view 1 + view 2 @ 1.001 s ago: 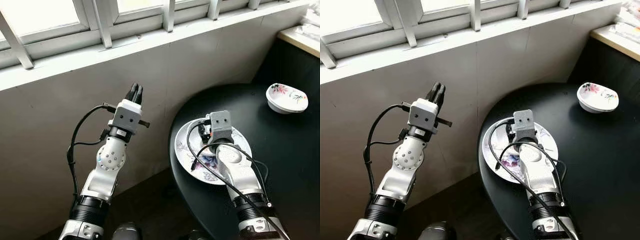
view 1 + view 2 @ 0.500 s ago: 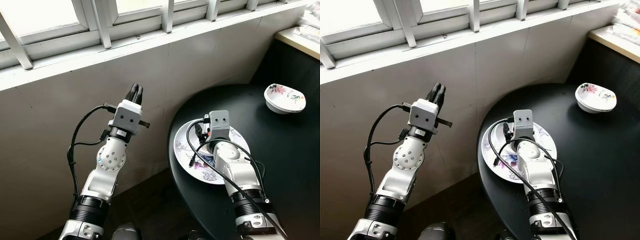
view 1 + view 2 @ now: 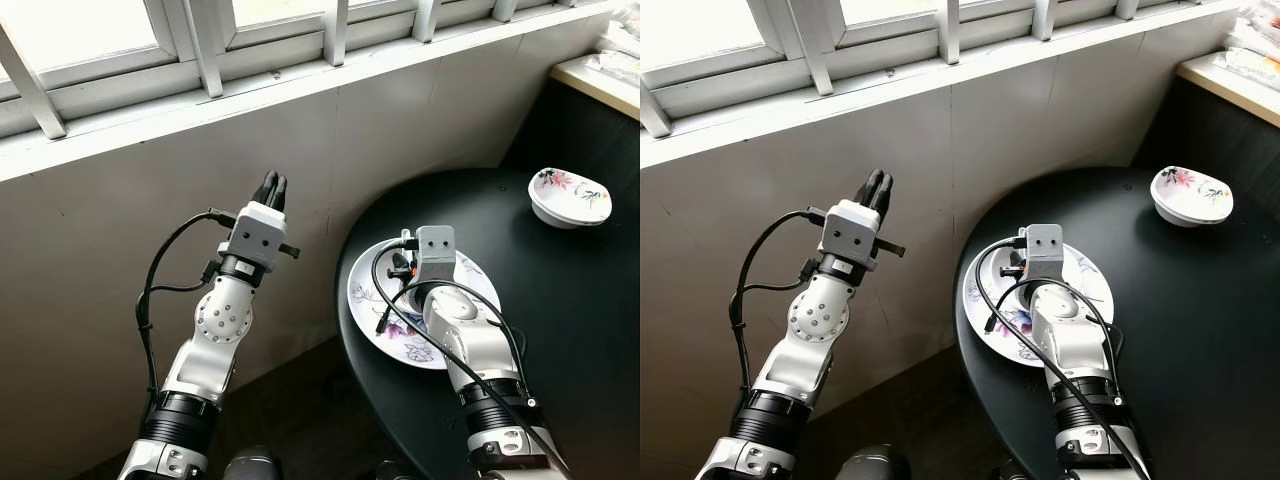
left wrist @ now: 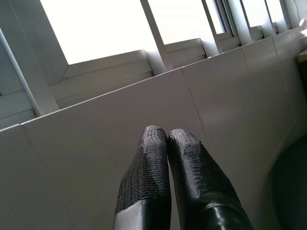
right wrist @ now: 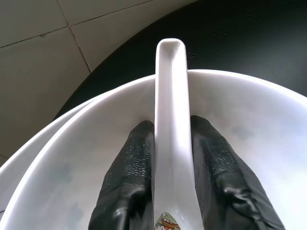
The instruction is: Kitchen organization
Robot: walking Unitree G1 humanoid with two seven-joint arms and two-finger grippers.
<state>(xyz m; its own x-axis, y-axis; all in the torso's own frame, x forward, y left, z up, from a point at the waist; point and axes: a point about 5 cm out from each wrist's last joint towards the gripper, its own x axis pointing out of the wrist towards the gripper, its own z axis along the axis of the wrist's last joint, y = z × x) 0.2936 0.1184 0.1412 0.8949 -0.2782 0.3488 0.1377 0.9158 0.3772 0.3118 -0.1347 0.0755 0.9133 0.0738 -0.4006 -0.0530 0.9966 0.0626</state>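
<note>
**Right gripper edges left over the plate, spoon pinched between its fingers**

Over the last second my right gripper (image 5: pixel 168 158) has crept toward the left of the frame in the head views, the wrist housing now sitting nearer the plate's inner edge than it did. The change is small; I read it as alignment, not a lift.

The wrist view settles the grip: both black fingers (image 5: pixel 129 167) press against the white spoon (image 5: pixel 170 120), one on each side of its handle, which runs out over the rim of the white bowl (image 5: pixel 249 110) below it. In the head views all this sits on the floral plate (image 3: pixel 372 300), lower middle of the frame, at the near-left edge of the black table (image 3: pixel 570 330). A second floral bowl (image 3: pixel 570 195) stands well apart at upper right.

My left gripper (image 4: pixel 168 158) is held up at centre left before the tiled wall (image 3: pixel 120 240), fingers pressed together, holding nothing, unchanged.

My judgement: the spoon is secured and ready to lift clear.
</note>
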